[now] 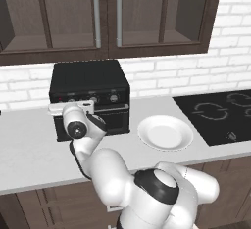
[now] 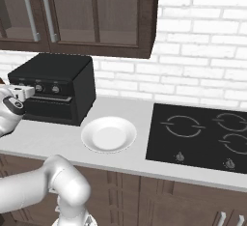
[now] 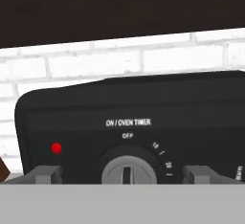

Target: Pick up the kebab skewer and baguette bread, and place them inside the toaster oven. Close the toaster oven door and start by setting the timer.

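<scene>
The black toaster oven point(image 1: 90, 83) point(image 2: 53, 75) stands on the counter against the brick wall, and its door point(image 1: 110, 118) point(image 2: 48, 108) looks shut. My gripper point(image 1: 66, 108) point(image 2: 21, 93) point(image 3: 122, 175) hovers close in front of the oven's control panel, at its left end. It is open. In the hand view the two fingertips point(image 3: 45, 174) stand wide apart on either side of the grey timer knob point(image 3: 128, 173), which points to OFF. A small red light point(image 3: 56, 148) sits left of the knob. The kebab skewer and the baguette bread are hidden from sight.
An empty white plate point(image 1: 165, 132) point(image 2: 108, 134) lies on the counter right of the oven. A black cooktop point(image 1: 218, 115) point(image 2: 202, 133) lies further right. Dark wall cabinets point(image 1: 108, 12) hang low above the oven.
</scene>
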### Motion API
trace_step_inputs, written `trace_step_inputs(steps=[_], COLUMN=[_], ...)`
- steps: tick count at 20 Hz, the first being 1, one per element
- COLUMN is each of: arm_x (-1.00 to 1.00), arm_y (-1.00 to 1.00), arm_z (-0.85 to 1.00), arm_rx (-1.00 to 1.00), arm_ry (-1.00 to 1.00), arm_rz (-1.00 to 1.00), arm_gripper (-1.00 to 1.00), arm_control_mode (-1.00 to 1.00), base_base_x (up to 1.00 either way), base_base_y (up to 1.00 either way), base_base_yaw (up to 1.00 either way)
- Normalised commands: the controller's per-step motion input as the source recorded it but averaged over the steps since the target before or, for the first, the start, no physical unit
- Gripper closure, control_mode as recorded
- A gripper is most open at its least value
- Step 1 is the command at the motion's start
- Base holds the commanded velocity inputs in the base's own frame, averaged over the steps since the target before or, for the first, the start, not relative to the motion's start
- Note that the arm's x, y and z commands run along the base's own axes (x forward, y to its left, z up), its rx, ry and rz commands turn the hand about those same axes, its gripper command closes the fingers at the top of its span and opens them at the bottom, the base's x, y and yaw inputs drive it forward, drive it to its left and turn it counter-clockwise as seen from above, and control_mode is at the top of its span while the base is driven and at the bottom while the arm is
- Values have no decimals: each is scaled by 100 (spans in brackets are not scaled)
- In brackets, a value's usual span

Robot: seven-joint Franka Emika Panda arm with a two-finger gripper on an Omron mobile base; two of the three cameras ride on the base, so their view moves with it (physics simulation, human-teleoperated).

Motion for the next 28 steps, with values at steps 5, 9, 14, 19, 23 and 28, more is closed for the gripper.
trace_step_inputs(steps=[5, 9, 14, 19, 23, 28], arm_x=[0, 0, 0, -2, 0, 0], arm_y=[0, 0, 0, 0, 0, 0], arm_z=[0, 0, 0, 0, 0, 0], arm_rx=[0, 0, 0, 0, 0, 0], arm_ry=[0, 0, 0, 0, 0, 0], arm_rz=[0, 0, 0, 0, 0, 0], arm_gripper=[-100, -100, -100, -100, -100, -100], arm_control_mode=[-100, -100, -100, -100, -100, -100], base_base_x=[0, 0, 0, 0, 0, 0], base_base_y=[0, 0, 0, 0, 0, 0], base_base_yaw=[0, 0, 0, 0, 0, 0])
